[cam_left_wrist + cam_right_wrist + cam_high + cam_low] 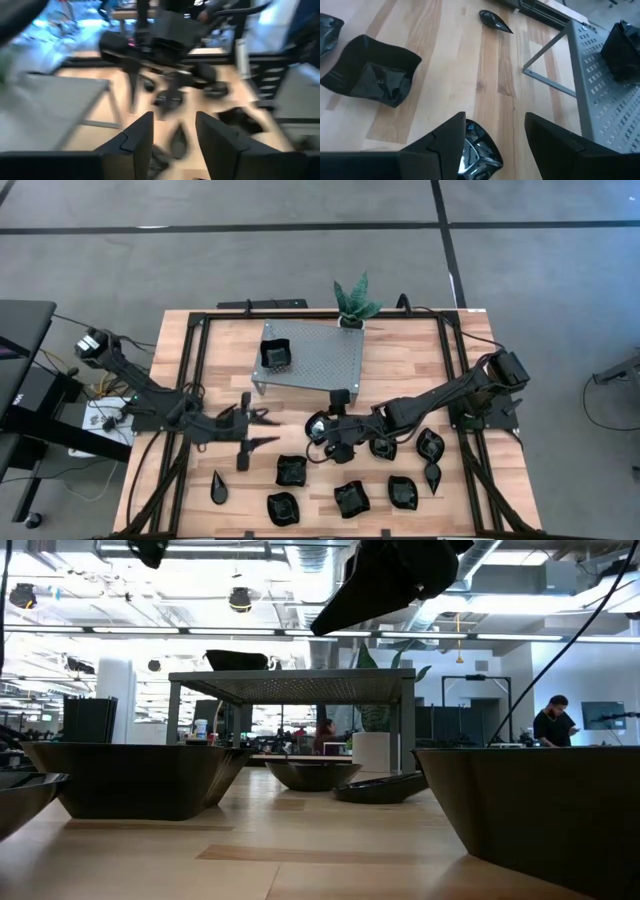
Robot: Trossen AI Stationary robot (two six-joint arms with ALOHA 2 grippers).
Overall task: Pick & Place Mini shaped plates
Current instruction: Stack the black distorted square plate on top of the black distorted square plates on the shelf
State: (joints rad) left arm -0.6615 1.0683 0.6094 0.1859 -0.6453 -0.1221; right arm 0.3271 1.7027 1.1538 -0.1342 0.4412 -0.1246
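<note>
Several glossy black mini plates lie on the wooden table's near half, among them a square one [290,470] and a teardrop one [219,487]. One square plate [275,355] sits on the grey perforated platform [320,365]. My right gripper [318,440] is open, well above a roundish plate [479,150] that lies below its fingers. My left gripper [264,429] is open and empty, left of that plate and pointing toward it. My right gripper's fingers point slanting down over the roundish plate's rim [472,131]. The plate lies flat on the table well below the fingers [445,145]. Neither finger touches it.
A green potted plant [355,300] stands at the far edge behind the platform. A square plate [370,75] and a teardrop plate [495,20] lie ahead of my right gripper. Black frame rails [190,380] run along both table sides. Bare wood lies between the two grippers.
</note>
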